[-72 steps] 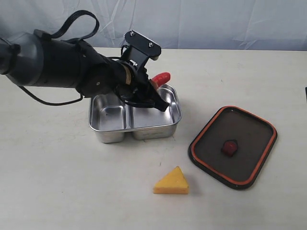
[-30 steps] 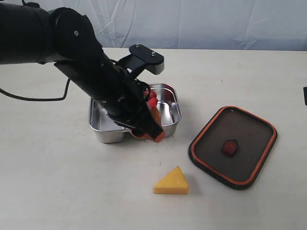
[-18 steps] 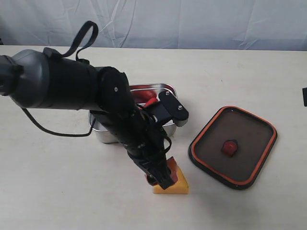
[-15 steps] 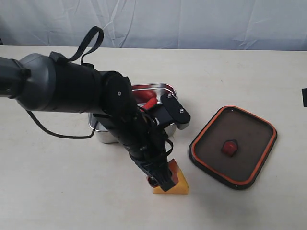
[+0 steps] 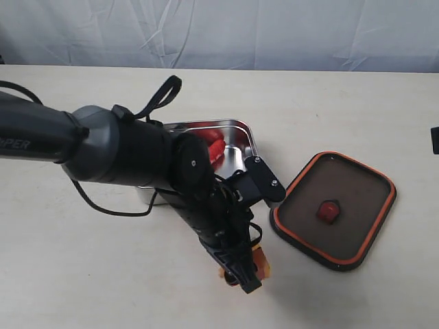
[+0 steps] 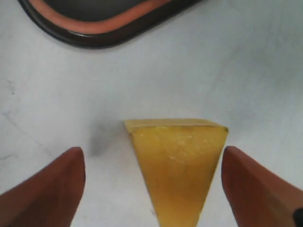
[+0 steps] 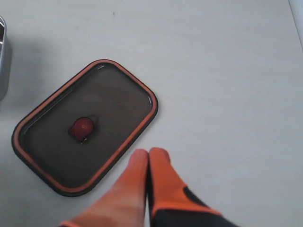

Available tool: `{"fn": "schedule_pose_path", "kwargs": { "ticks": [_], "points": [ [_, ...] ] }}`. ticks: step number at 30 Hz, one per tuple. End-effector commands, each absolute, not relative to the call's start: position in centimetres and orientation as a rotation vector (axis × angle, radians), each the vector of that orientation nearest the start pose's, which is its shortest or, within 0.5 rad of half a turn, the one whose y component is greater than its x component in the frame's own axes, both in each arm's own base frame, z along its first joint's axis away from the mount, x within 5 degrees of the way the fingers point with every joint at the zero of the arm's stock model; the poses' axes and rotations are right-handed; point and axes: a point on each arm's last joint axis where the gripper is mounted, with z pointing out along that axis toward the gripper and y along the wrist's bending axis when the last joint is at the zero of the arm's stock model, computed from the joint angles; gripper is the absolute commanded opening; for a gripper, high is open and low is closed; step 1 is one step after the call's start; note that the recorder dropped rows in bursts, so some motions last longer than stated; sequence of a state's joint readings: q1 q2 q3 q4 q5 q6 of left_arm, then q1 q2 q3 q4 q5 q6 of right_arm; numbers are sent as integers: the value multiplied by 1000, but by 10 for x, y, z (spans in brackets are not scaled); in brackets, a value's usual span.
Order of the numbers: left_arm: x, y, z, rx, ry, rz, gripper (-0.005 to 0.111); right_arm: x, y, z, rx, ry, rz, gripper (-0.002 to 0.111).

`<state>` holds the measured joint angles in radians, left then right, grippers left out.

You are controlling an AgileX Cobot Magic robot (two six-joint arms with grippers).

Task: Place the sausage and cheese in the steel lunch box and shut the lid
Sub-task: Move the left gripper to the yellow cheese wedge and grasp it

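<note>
The left arm [image 5: 116, 147], thick and dark grey, reaches in from the left edge of the exterior view and bends at the wrist [image 5: 206, 205], angling steeply down toward the near side. Its left gripper [image 6: 151, 163] points downward with the jaws spread wide. The two orange-brown fingers [image 6: 49, 189] stand far apart, one at each side of the wrist view. The right gripper [image 7: 149, 153] also points downward, its orange fingers pressed together tip to tip, gripping nothing.

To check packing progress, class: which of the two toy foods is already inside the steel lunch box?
The red sausage: it lies in the steel lunch box, while the yellow cheese sits outside on the table.
</note>
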<state>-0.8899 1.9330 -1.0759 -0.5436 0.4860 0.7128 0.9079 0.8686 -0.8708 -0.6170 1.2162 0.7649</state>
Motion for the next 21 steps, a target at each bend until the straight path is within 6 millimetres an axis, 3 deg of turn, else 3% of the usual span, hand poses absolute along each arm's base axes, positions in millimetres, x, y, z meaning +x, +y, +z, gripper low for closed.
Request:
{"fn": "schedule_pose_path", "kwargs": {
  "ticks": [1,6,13,16,21],
  "points": [
    [211,-299,128,1554,2351,-490,75,120,72,343,-255,2370,-116,0],
    [211,-299,117,1554,2384,-489,63,120,72,343,-252,2371,-115,0],
    [209,-298,109,1575,2416,-487,59,120,72,343,-250,2371,-114,0],
    [208,-298,108,1581,2428,-494,43,120,72,343,-248,2371,-113,0],
    [205,-298,109,1561,2466,-532,5,120,72,343,-248,2371,-113,0]
  ]
}}
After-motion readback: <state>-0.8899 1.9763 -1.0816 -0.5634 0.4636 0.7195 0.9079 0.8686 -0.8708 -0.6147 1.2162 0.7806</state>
